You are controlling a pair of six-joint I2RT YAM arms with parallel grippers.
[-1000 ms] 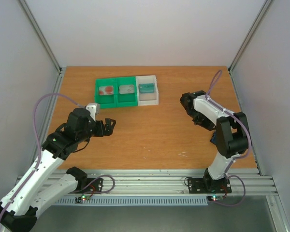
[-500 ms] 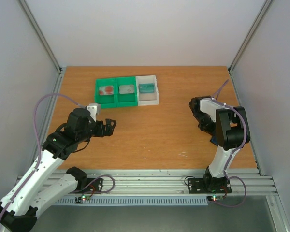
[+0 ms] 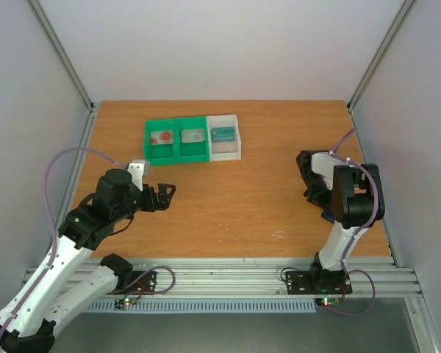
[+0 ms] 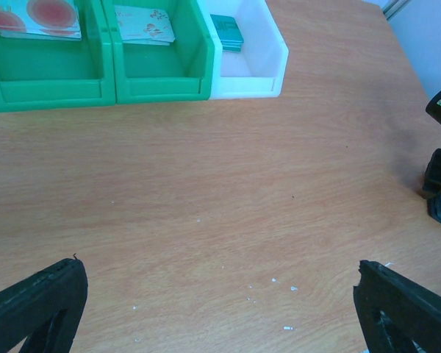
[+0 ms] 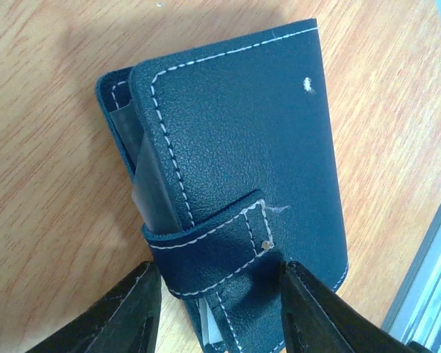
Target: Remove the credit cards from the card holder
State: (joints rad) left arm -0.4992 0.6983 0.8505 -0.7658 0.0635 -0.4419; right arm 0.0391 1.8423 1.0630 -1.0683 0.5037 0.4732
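Note:
The card holder (image 5: 235, 140) is a dark blue wallet with white stitching, lying flat on the wood with its strap closed. In the top view only a blue sliver of the card holder (image 3: 325, 214) shows under the right arm. My right gripper (image 5: 220, 309) points down at it, half open, one finger on each side of the strap. A white card edge (image 5: 214, 334) peeks from the wallet's near end. A credit card (image 4: 37, 15) with red blotches lies in the tray's left green bin. My left gripper (image 4: 220, 309) hangs wide open over bare wood.
The green-and-white tray (image 3: 193, 151) stands at the back left. Its middle bin holds a pale card (image 4: 143, 24) and its white bin holds a teal item (image 4: 226, 33). The table's right edge runs close beside the wallet.
My right arm has swung right and toward the near side, bringing its gripper down over the card holder. Its jaws have narrowed a little. The left arm has barely moved.

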